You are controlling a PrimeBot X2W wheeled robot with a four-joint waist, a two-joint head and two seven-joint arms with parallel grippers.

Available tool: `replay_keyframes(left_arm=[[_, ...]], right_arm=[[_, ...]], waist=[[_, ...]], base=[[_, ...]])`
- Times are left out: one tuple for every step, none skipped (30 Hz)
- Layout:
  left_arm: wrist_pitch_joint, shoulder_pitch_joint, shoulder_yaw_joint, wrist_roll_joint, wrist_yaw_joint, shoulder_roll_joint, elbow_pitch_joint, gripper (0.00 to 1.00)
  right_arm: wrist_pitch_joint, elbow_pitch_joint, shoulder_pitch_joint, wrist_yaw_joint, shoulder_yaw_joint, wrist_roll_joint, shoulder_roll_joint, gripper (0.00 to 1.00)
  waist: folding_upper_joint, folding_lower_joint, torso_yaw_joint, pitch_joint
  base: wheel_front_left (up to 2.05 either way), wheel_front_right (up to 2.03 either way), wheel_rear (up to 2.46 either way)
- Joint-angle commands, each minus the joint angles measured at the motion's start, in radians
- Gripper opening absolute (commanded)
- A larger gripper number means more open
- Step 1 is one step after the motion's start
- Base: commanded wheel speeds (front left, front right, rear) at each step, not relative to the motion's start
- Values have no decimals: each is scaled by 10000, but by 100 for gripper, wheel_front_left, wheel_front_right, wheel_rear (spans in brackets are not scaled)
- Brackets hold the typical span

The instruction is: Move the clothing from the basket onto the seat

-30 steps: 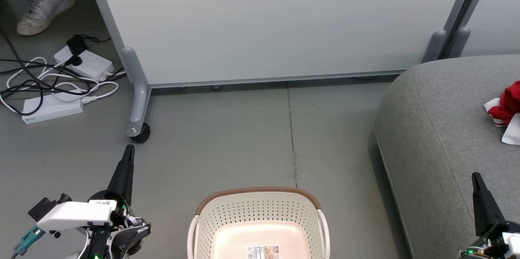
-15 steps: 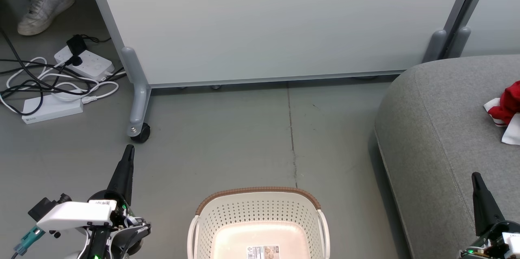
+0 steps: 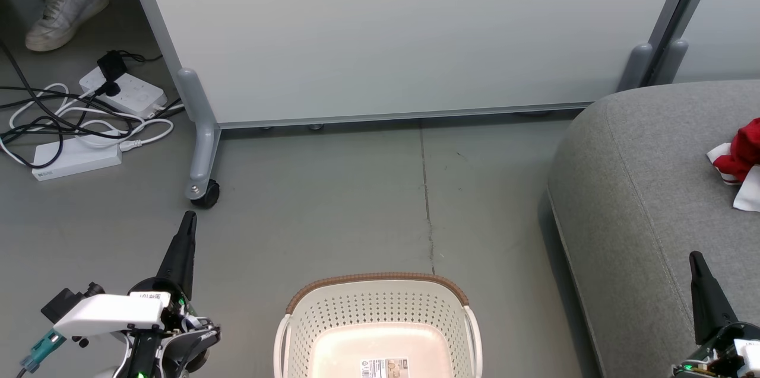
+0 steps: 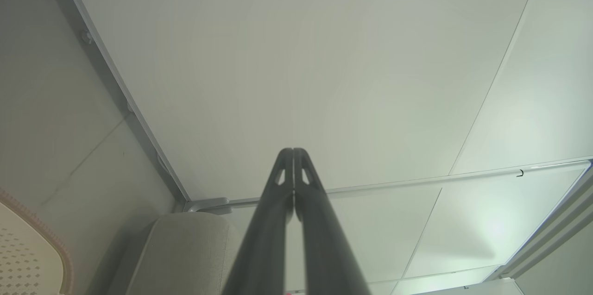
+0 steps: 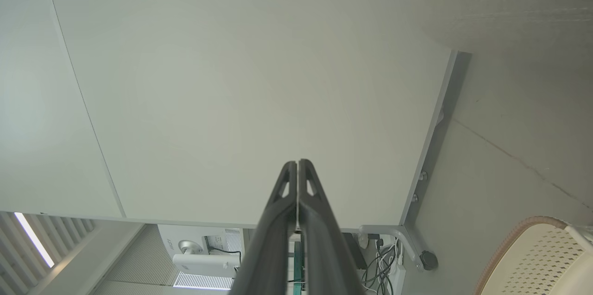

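1. Head view: bright, even, soft indoor light; sharp throughout, no glare.
2. Basket [image 3: 377, 307] bottom glows warm, nearly blown out.
3. Soft shadows on floor [image 3: 332, 218] under panel [image 3: 386, 40] & along seat [image 3: 629, 200] left side.
4. Wrist views: wide-angle, straight edges bow twd corners; jaws blurry near lens.
5. L wrist: pale glow patch low right. R wrist: light strip [image 5: 33, 239] low left, blown white.

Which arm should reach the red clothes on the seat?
Right, probably. The right tool is by the seat, on the same side as the clothes; the left tool is left of the basket, over floor.
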Motion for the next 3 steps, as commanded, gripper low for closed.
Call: replay_keyframes(left_arm=[[32, -125, 47, 28, -35, 51, -42, 0], [32, -125, 49, 30, -35, 50, -42, 0], [34, -125, 50, 32, -35, 50, -43, 0]], right_arm=[[-33, -58, 77, 24, 15, 118, -62, 0], [-35, -58, 77, 25, 17, 119, -63, 0], [-36, -58, 77, 25, 18, 120, -64, 0]], waist=[[0, 0, 0, 0], [0, 0, 0, 0], [0, 0, 0, 0]], base=[[0, 0, 0], [0, 0, 0], [0, 0, 0]])
